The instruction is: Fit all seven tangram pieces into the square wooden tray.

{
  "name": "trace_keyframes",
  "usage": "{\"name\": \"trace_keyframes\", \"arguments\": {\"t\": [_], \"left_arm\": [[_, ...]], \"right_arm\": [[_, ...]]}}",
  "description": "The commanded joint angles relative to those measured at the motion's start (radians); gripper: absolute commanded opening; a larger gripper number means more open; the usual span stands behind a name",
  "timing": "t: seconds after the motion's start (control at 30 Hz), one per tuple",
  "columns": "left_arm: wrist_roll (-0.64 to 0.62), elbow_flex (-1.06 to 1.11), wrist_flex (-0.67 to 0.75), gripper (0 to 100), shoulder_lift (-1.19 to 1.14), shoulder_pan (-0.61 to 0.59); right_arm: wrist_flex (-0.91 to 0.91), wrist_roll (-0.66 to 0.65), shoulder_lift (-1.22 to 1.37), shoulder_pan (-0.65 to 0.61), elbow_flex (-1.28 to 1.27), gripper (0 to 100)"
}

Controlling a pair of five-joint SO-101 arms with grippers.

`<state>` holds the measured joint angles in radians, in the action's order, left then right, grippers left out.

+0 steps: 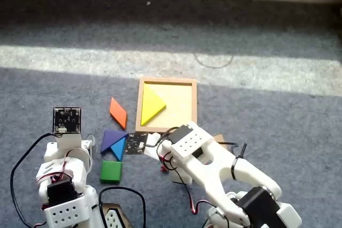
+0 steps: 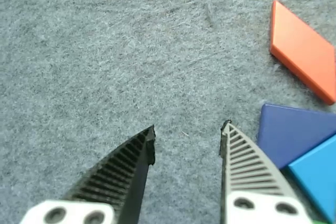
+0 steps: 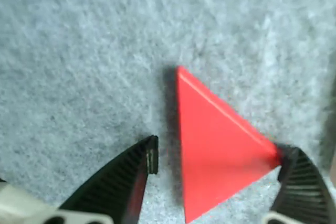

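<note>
High view: tray [image 1: 166, 81] on carpet [image 1: 267, 126], yellow triangle [image 1: 151, 105] inside; orange piece [image 1: 118, 112], purple triangle [image 1: 109, 139], blue triangle [image 1: 118, 148], green square [image 1: 110, 171] loose beside tray.
Left wrist view: left gripper [image 2: 187, 132] fingers apart over carpet, near purple triangle.
Right wrist view: right gripper [image 3: 219, 156] fingers apart, straddling red triangle [image 3: 210, 129]; one tip touching its corner.

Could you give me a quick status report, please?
Left gripper open over carpet. Right gripper open around red triangle. Yellow triangle in tray.

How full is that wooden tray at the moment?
Mostly empty. One yellow triangle lies inside the wooden tray; the orange piece, purple piece, blue piece and green piece lie outside it.
</note>
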<state>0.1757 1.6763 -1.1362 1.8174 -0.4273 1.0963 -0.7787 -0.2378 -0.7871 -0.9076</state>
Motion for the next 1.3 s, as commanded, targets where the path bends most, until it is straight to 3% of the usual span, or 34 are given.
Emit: {"name": "trace_keyframes", "arguments": {"t": [0.0,0.53,1.0,1.27], "left_arm": [[-0.005,0.007,0.029,21,0.007,-0.004],[-0.005,0.007,0.029,21,0.007,-0.004],[-0.005,0.007,0.029,21,0.007,-0.004],[-0.005,0.007,0.029,21,0.007,-0.004]], "right_arm": [[-0.012,0.009,-0.018,-0.005,0.001,30.0],[-0.022,0.009,0.070,-0.004,-0.016,29.6],[0.033,0.006,-0.054,0.005,0.008,29.6],[0.033,0.003,-0.054,0.005,0.007,22.3]]}}
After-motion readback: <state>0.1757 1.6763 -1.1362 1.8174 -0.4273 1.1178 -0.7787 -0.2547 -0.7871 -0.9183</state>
